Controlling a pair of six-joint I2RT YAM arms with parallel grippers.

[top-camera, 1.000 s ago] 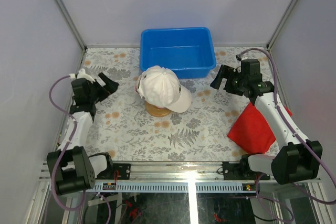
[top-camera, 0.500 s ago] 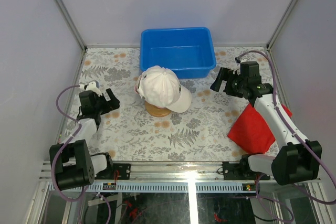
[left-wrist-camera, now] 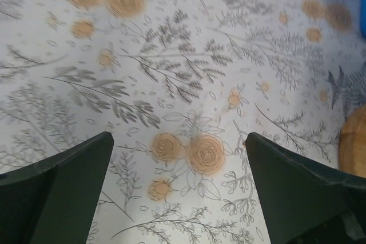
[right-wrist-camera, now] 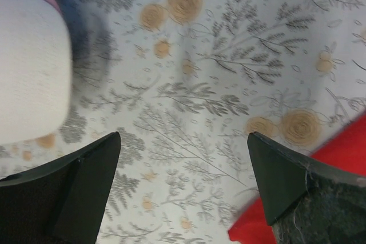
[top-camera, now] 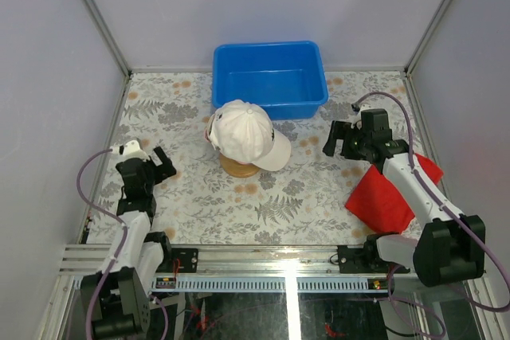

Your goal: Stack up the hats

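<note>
Since the left end effector (top-camera: 162, 165) and the right end effector (top-camera: 333, 140) both have fingers apart and hold nothing, stacking looks done. The white hat (top-camera: 243, 134) sits on the wooden stand (top-camera: 239, 169), mid bench (top-camera: 279, 206). Arms should steer clear so nothing tips it.

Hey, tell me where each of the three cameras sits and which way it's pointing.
Top external: above and behind the arms, looking down on the table, white cap, left gripper and right gripper.
Left wrist: on the left arm, looking down at the table; its open fingers frame the bottom.
Right wrist: likewise on the right arm, open fingers below.
Shared: top and right wrist both show the white cap and red cloth.
</note>
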